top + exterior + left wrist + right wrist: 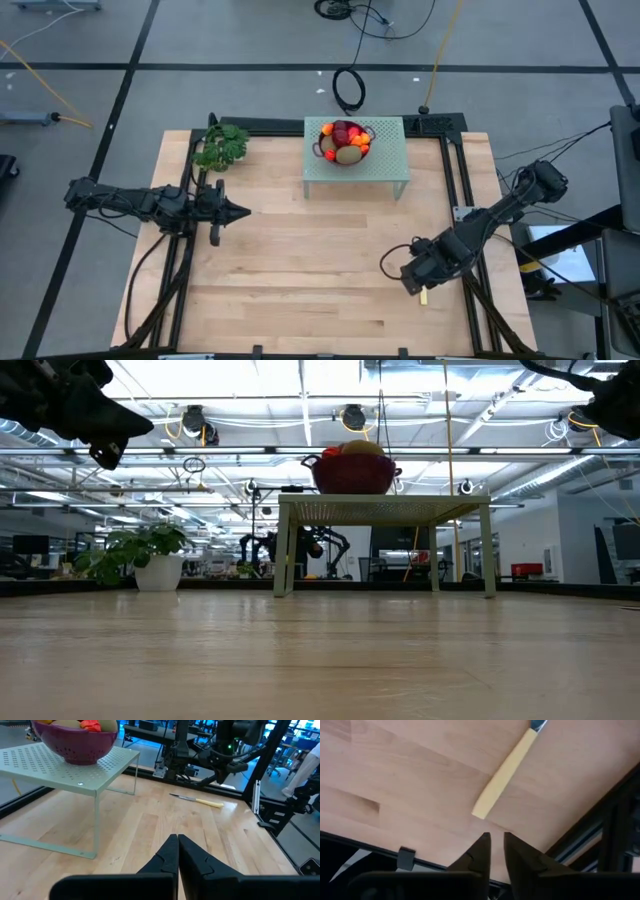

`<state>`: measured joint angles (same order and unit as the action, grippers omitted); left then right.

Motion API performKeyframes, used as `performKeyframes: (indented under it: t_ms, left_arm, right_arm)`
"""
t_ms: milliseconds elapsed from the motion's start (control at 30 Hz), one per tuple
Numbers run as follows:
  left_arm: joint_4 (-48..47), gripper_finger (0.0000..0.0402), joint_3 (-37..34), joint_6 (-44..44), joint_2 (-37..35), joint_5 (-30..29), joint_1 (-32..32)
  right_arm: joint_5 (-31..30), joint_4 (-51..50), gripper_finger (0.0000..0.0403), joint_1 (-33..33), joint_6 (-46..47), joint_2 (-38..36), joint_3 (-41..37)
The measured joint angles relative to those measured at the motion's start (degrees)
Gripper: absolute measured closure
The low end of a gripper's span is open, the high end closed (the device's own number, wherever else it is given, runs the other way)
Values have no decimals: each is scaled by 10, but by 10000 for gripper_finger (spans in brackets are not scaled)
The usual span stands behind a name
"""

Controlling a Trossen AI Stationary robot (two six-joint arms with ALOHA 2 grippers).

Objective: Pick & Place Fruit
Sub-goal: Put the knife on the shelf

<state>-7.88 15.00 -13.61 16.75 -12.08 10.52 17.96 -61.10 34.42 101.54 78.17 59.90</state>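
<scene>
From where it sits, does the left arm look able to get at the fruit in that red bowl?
Probably yes. The fruit lies heaped in the open-topped bowl on the small raised stand, with nothing over it. The left gripper, shut, hovers over bare table to the stand's side, with nothing between them.

A yellow-handled knife (199,800) lies flat on the wooden bench (300,270) near its right edge. A leafy green sprig (221,147) sits at the far left corner.

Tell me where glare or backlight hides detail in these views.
Low view: bright ceiling lights wash out the top, so the bowl and arms read as dark shapes. Right wrist view: the knife is evenly lit and clear. High view: even light, fruit colours distinct.
</scene>
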Motion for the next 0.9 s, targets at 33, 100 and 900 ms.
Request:
performKeyframes:
  t_ms: [33, 100, 900]
  left_arm:
    - [0, 398, 0, 0, 0, 0, 0]
    - [0, 392, 0, 0, 0, 0, 0]
    - [0, 398, 0, -4, 0, 1, 0]
  right_arm:
    - [0, 5, 351, 1, 0, 0, -3]
    - [0, 11, 332, 2, 0, 0, -7]
    - [-61, 15, 141, 2, 99, 3, -13]
